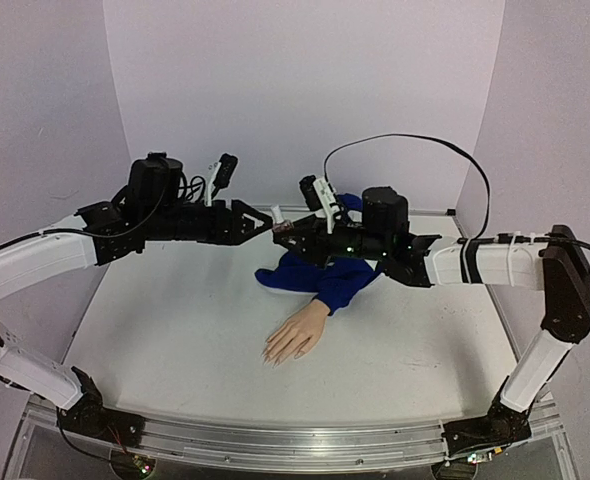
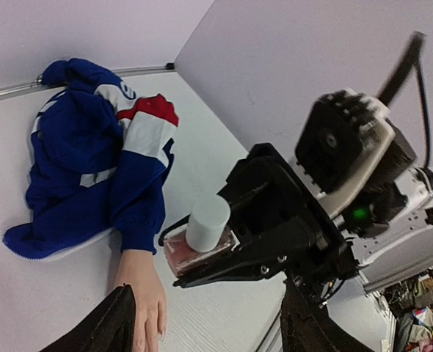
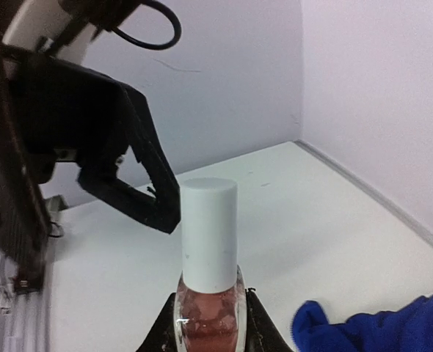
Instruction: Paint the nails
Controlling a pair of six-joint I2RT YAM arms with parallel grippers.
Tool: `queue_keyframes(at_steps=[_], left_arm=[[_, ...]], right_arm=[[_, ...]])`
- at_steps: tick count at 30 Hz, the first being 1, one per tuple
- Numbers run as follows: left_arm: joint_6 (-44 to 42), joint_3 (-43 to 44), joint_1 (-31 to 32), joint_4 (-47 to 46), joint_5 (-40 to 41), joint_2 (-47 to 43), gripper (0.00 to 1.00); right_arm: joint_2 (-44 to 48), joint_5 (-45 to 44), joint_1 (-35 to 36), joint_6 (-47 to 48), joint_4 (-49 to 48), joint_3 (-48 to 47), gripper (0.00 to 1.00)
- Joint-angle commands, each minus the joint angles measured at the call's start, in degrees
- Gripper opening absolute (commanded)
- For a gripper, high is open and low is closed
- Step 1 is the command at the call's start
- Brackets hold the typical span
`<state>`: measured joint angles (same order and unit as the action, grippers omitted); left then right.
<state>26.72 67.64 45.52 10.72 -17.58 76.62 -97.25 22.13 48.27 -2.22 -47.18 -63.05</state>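
A white tabletop (image 1: 175, 330) carries a crumpled blue jacket (image 1: 320, 275), and a beige mannequin hand (image 1: 297, 337) sticks out of its sleeve, lying palm down. Above the jacket the two arms meet. The left pincer (image 1: 265, 220) is spread wide with nothing in it. The right pincer (image 1: 287, 229) is clamped on a pinkish polish bottle (image 3: 208, 315), whose white cap (image 3: 209, 233) sits just beside the left pincer's fingertips; whether they touch cannot be told. The nails (image 1: 273, 355) tip the mannequin fingers, resting on the tabletop well below both pincers.
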Motion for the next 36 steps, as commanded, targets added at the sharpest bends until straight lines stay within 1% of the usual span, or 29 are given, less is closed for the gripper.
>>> queue_keyframes(at_steps=[1,4,6,8,10,13,17,20,22,24,26,30,31,33,34,35,36], left_arm=[[-1.89,-3.05,-1.83,-10.11,-14.68,-5.42,0.70],[-1.62,-3.81,-1.85,-13.46,-19.51,-5.77,0.70],[-1.02,-3.70,-1.84,-14.52,-20.75,-5.73,0.64],[-1.00,-3.51,-1.84,-15.56,-23.14,-5.43,0.57],[-0.70,-2.99,-1.84,-15.94,-24.90,-4.84,0.54],[-0.53,-2.48,-1.80,-16.21,-27.45,-3.75,0.44],[-1.96,-2.14,-0.68,-16.34,-28.39,-3.63,0.41],[-3.03,-2.10,0.19,-16.29,-28.05,-3.44,0.38],[-3.26,-2.16,0.44,-16.34,-27.58,-3.26,0.32],[-3.64,-2.60,0.45,-16.26,-25.90,-3.67,0.23],[-4.41,-2.75,0.45,-16.03,-25.43,-4.01,0.21],[-5.38,-2.54,0.45,-14.91,-25.27,-3.29,0.18],[-5.63,-2.46,0.49,-14.66,-25.22,-2.95,0.16],[-6.40,-2.17,0.60,-13.77,-24.70,-2.58,0.10],[-7.01,-1.93,0.77,-13.00,-23.62,-2.57,0.04],[-8.00,-1.71,1.03,-11.78,-22.04,-2.64,0.01],[-9.31,-1.30,1.43,-9.75,-19.31,-2.82,0.00]], right_arm=[[2.94,32.29,-2.19,-13.93,-5.49,-1.13,0.00],[1.54,42.40,-2.48,-19.71,-8.91,-3.16,0.00],[0.76,45.82,-2.48,-24.16,-13.57,-3.52,0.00],[0.58,46.23,-2.47,-26.12,-16.30,-3.33,0.00],[0.22,46.27,-2.47,-27.00,-17.51,-3.62,0.00],[-0.94,46.21,-2.40,-29.00,-19.83,-4.16,0.00],[-2.11,44.76,-2.44,-30.94,-22.78,-4.19,0.00],[-2.72,43.24,-2.47,-30.92,-23.12,-4.35,0.00],[-3.24,42.73,-2.44,-31.05,-23.30,-4.69,0.00],[-3.42,41.85,-2.41,-30.87,-23.30,-4.53,0.00],[-3.30,40.88,-2.44,-30.37,-23.31,-4.14,0.00],[-3.46,39.12,-2.46,-29.89,-23.31,-3.93,0.00],[-3.55,38.41,-2.48,-29.68,-23.24,-3.93,0.00],[-3.58,36.00,-2.48,-29.13,-22.82,-3.81,0.00],[-3.33,34.20,-2.48,-28.60,-22.44,-3.42,0.00],[-2.65,30.87,-2.52,-27.04,-20.39,-2.81,0.00],[-1.69,26.40,-2.45,-24.47,-17.11,-2.15,0.00]])
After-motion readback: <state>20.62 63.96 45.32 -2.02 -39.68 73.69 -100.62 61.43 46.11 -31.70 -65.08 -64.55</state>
